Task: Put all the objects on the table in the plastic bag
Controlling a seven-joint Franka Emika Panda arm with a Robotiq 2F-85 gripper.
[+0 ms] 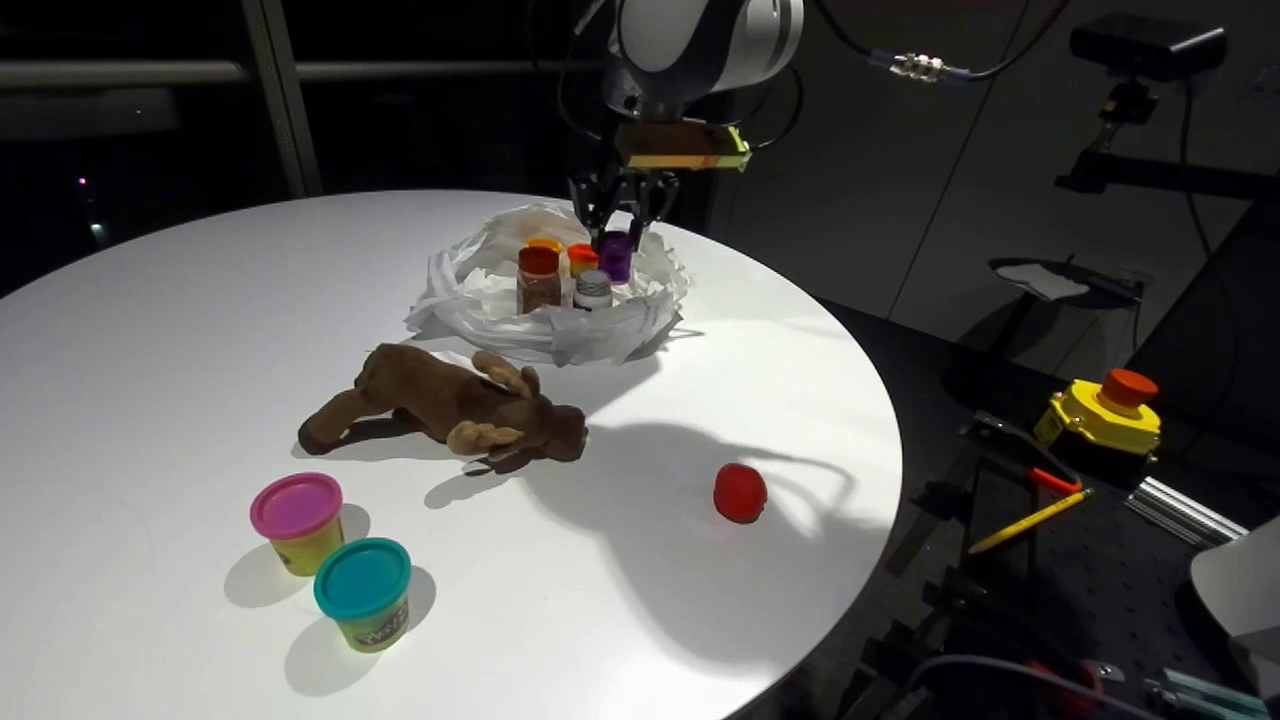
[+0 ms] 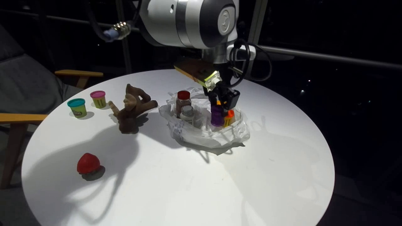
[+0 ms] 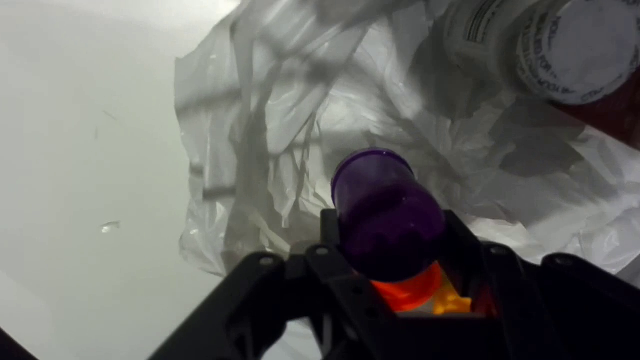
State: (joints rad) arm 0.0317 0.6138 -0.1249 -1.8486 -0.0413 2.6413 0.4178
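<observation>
Gripper grasping a purple cup within the rim of the plastic bag.
On the white table outside it: brown toy, pink-lidded cup, teal-lidded cup and, in the foreground, a red object.

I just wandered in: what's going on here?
A robot arm holds a purple cup in its gripper, inside the rim of an open plastic bag. A jar, a small bottle and an orange-lidded cup are in the bag. Outside it on the table are a brown toy, a pink-lidded cup, a teal-lidded cup and a red object. The packing looks unfinished.
</observation>
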